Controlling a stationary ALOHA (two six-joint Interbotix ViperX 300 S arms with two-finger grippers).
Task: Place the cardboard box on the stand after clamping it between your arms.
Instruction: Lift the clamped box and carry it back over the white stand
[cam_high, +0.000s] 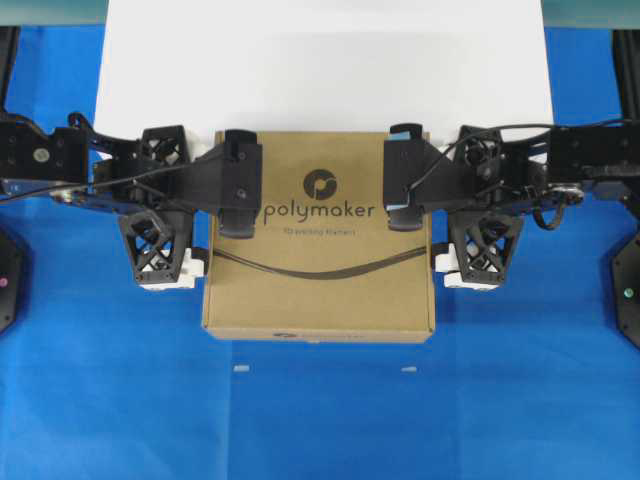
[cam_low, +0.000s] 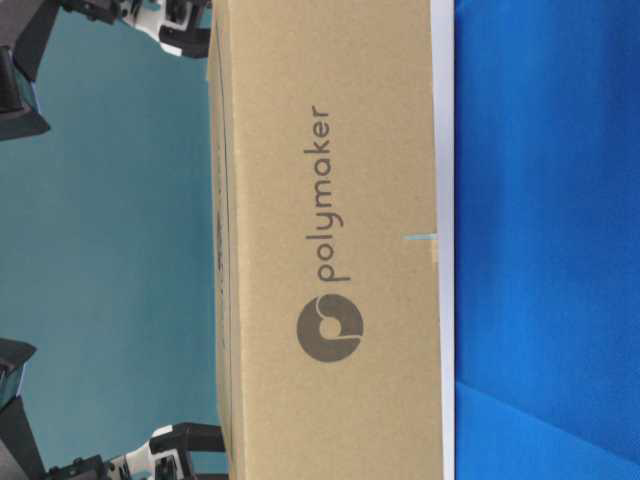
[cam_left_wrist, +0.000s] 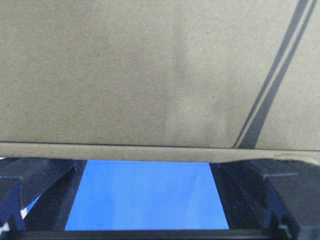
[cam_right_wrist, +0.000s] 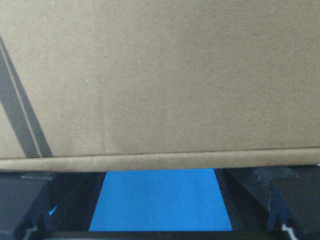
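A: Nearest the overhead camera's bottom edge there's only the blue table cover (cam_high: 320, 420) with two small white marks. Then the front edge of the cardboard box (cam_high: 320, 250).

B: And the box lies where?

A: Between the two arms, its far edge at or just over the front of the stand (cam_high: 320, 70) — most of it sits above the blue cover. Both wrist views show blue beneath its lower edge, so I judge it lifted, though I can't confirm how high.

B: The grippers?

A: The left gripper (cam_high: 165, 205) presses against the box's left side, the right gripper (cam_high: 485, 205) against its right. Both have their jaws spread wide; neither pinches anything. In each wrist view the fingers (cam_left_wrist: 35, 185) sit low at the sides while the box's side wall fills the view just ahead. The hold is a squeeze between the arms, not a grasp.

B: So what could go wrong?

A: Friction is all that carries it. If one arm eases outward, or the two travel toward the stand at unequal pace, the box could twist or slip down. Smooth cardboard gives little bite.

B: Farther back?

A: The stand's white top, wide and plain. If the box is carried too low, its leading edge could catch the stand's front and get shoved out of the clamp. Releasing with too little of it over the stand could tip it back toward the cover.
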